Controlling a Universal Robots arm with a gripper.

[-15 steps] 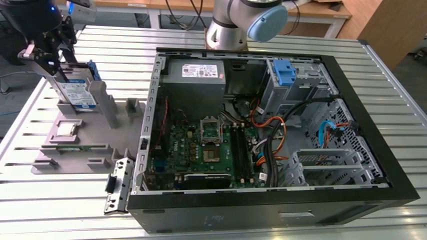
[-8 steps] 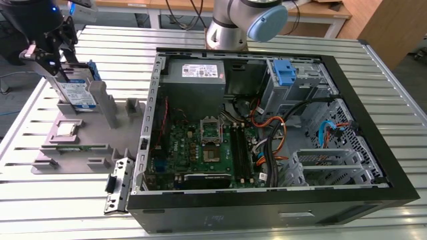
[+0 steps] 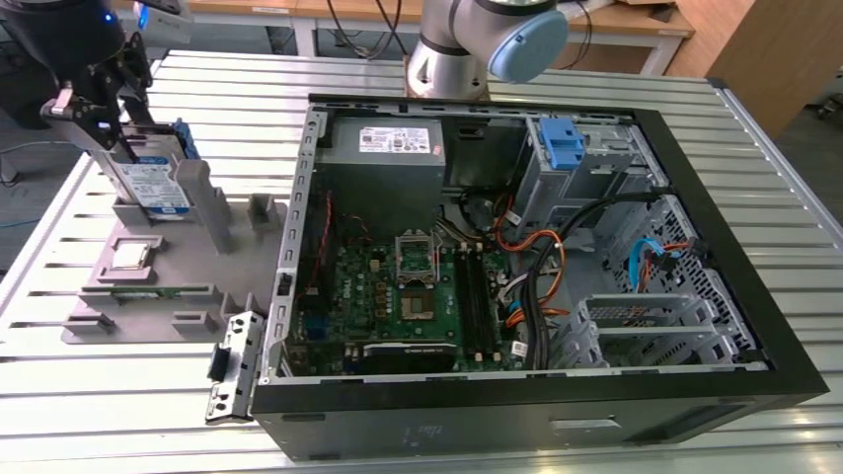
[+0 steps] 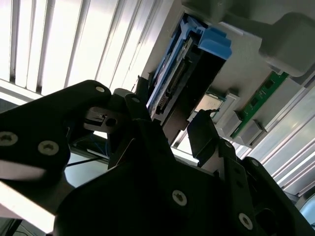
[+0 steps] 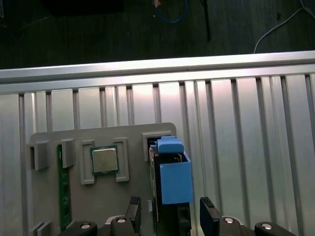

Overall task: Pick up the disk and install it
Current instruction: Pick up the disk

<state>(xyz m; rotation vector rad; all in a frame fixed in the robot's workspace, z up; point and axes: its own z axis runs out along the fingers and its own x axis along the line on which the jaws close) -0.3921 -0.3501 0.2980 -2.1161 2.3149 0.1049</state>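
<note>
Claw [image 5: 170,204] spread wide, straddling the upright disk [image 5: 174,179] (a gap at either edge).

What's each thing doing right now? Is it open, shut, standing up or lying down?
grey holder: lying flat.
disk: standing upright in the grey holder's slot.
gripper: open, one finger on each side of the disk.
processor chip: lying flat in its recess on the holder.
memory stick: lying in its slot on the holder.
computer case: lying on its side, open, insides showing.
</note>
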